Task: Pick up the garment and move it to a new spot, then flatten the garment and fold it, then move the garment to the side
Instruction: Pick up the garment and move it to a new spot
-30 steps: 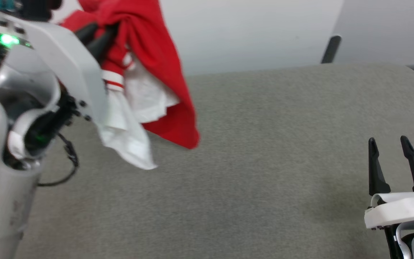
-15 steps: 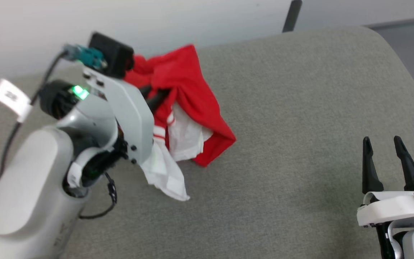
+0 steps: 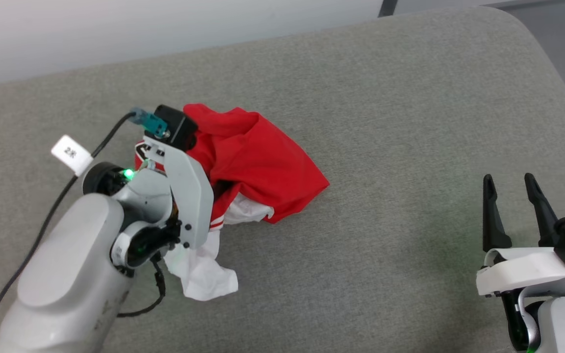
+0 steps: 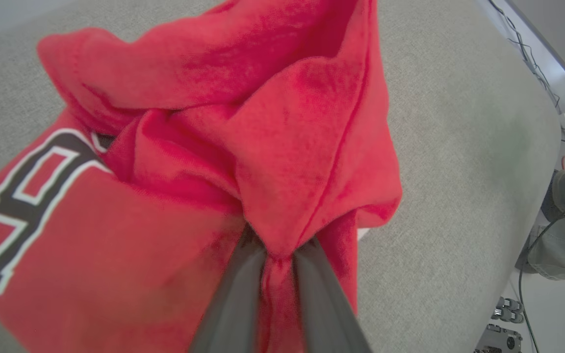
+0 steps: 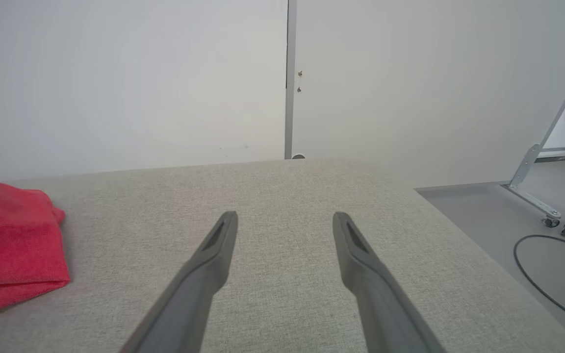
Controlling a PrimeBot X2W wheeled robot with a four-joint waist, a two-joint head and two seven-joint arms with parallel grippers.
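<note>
One garment (image 3: 258,166), two grippers, one cable tag (image 3: 70,153).
Garment lies bunched left of centre in the head view on the grey upholstered surface (image 3: 410,122), red body uppermost, white sleeve cloth (image 3: 204,274) spilling toward the lower left. On a red fold of it the left gripper (image 4: 277,255) is clamped, jaws pinched together; the pale wrist housing (image 3: 192,196) covers the garment's left part. At lower right the right gripper (image 3: 508,177) stands well apart from the cloth, jaws spread wide, holding nothing. Writing: one black, white-outlined character (image 4: 22,196) on the red cloth, B or 8, cannot tell which; the tag reads "2" plus an unreadable mark.
</note>
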